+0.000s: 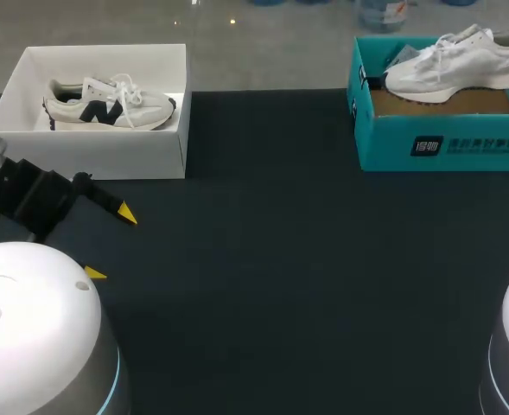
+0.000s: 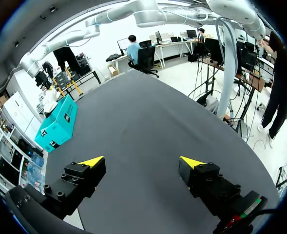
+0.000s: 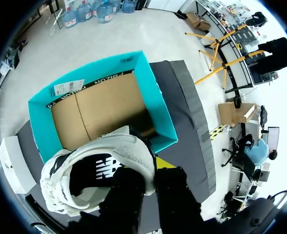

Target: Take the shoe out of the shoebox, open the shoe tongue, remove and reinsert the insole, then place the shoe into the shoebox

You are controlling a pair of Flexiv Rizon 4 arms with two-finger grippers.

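Observation:
A white sneaker (image 1: 461, 60) hangs over the open teal shoebox (image 1: 444, 143) at the back right. In the right wrist view my right gripper (image 3: 150, 170) is shut on the heel collar of this sneaker (image 3: 99, 170), above the teal shoebox (image 3: 153, 92) with its brown cardboard floor. The right gripper itself is outside the head view except for a sliver of finger at the top right edge. My left gripper (image 1: 110, 243) stands open and empty at the left, just in front of the white shoebox (image 1: 107, 156). From the left wrist view, the left gripper (image 2: 142, 162) has only bare table between its fingers.
A cream sneaker with navy marks (image 1: 107, 102) lies inside the white shoebox at the back left. The dark table mat (image 1: 280, 277) spreads between the two boxes and toward the front. The teal shoebox (image 2: 58, 124) shows far ahead of the left gripper.

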